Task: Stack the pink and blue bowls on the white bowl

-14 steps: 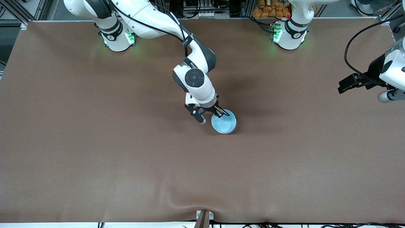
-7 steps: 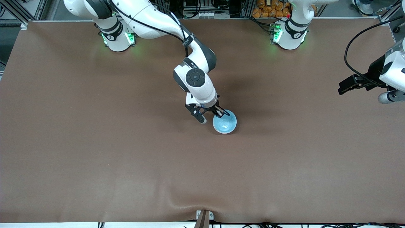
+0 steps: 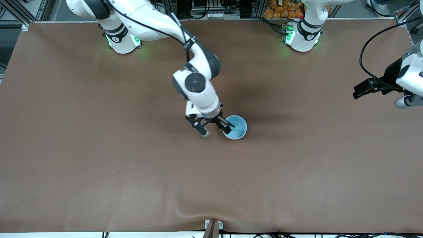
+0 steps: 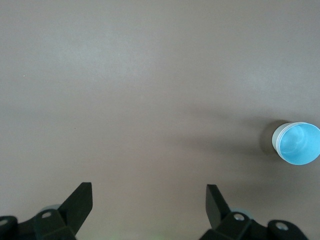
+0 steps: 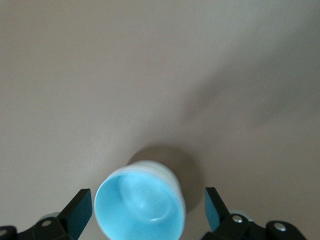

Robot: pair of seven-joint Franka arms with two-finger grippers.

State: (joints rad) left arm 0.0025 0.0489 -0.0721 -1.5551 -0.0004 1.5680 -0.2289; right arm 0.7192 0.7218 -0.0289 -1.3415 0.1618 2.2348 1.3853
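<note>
The sky-blue bowl [image 3: 236,127] sits upright mid-table. A whitish wall [image 5: 165,172] shows round it below its rim; I cannot tell whether that is the white bowl. The pink bowl is hidden or out of view. My right gripper [image 3: 217,131] is open and hangs over the blue bowl's edge toward the right arm's end. In the right wrist view the bowl [image 5: 140,210] lies between the spread fingers of that gripper [image 5: 146,209]. My left gripper [image 3: 357,92] is open and empty and waits over the left arm's end of the table. Its wrist view shows it [image 4: 149,200] and the bowl [image 4: 299,144] farther off.
The brown table cover [image 3: 132,172] has a fold near the front edge. A small bracket [image 3: 213,226] sits at the middle of that edge. The arm bases [image 3: 120,38] stand along the back edge.
My right gripper has let go of the blue bowl and drawn off toward the right arm's end. The bowl has settled level in place. The left arm has not moved.
</note>
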